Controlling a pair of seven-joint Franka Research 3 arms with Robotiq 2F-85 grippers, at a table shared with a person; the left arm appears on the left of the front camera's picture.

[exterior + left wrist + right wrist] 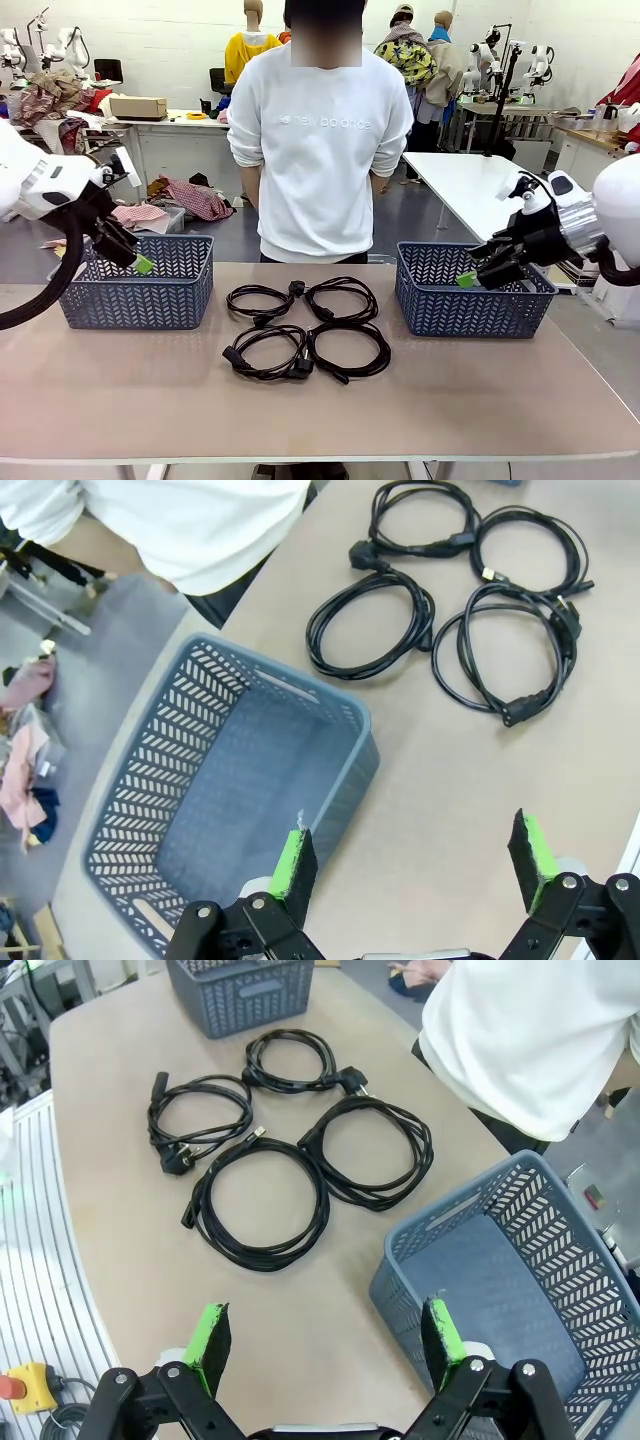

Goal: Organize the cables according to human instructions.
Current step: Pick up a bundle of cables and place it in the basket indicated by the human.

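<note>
Several black cables (307, 345) lie as loose round coils side by side in the middle of the table, right in front of the person (320, 140). From the left wrist the cables (432, 630) are at the top right, and from the right wrist the cables (322, 1185) are at the upper left. My left gripper (138, 260) hangs open over the left blue basket (135, 300), nothing between its green pads (295, 860). My right gripper (470, 276) hangs open over the right blue basket (470, 310), also holding nothing. Both grippers are well clear of the cables.
The left basket (250, 675) and the right basket (470, 1200) look empty inside. The person stands close to the table's far edge, arms down. A yellow box with a red button (20, 1390) sits off the table's near side. Bare tabletop lies in front of the coils.
</note>
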